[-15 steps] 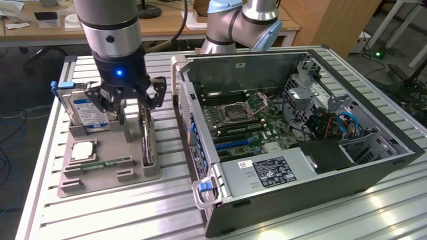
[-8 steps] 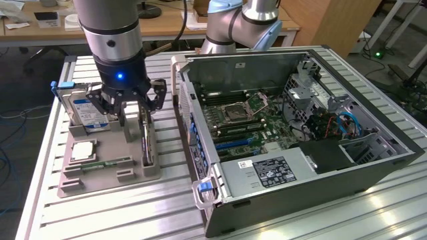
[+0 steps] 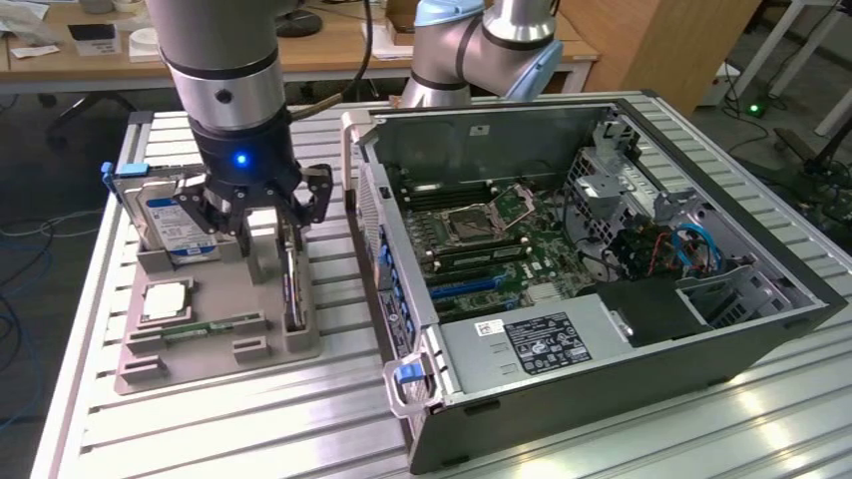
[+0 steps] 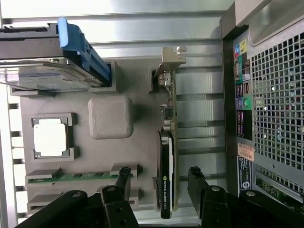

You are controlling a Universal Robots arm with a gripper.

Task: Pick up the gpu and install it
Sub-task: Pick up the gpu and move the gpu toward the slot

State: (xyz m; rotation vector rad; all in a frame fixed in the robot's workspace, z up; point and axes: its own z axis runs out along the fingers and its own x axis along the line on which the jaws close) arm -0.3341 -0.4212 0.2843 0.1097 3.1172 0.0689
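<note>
Bare gap separates gpu from computer case

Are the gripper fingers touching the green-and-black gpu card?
Apart. The wrist view shows the open black gripper straddling the upright green-and-black gpu card, a gap on each side.

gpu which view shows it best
Wrist view: the gpu stands on edge in the holder, its bracket, board and shroud all plain. The exterior view gives its thin dark edge under the gripper.

Gpu: thin card, black shroud against green board, silver end bracket. Stood on edge in grey fixture slot; shroud lettering possibly read Nvidia.
</note>
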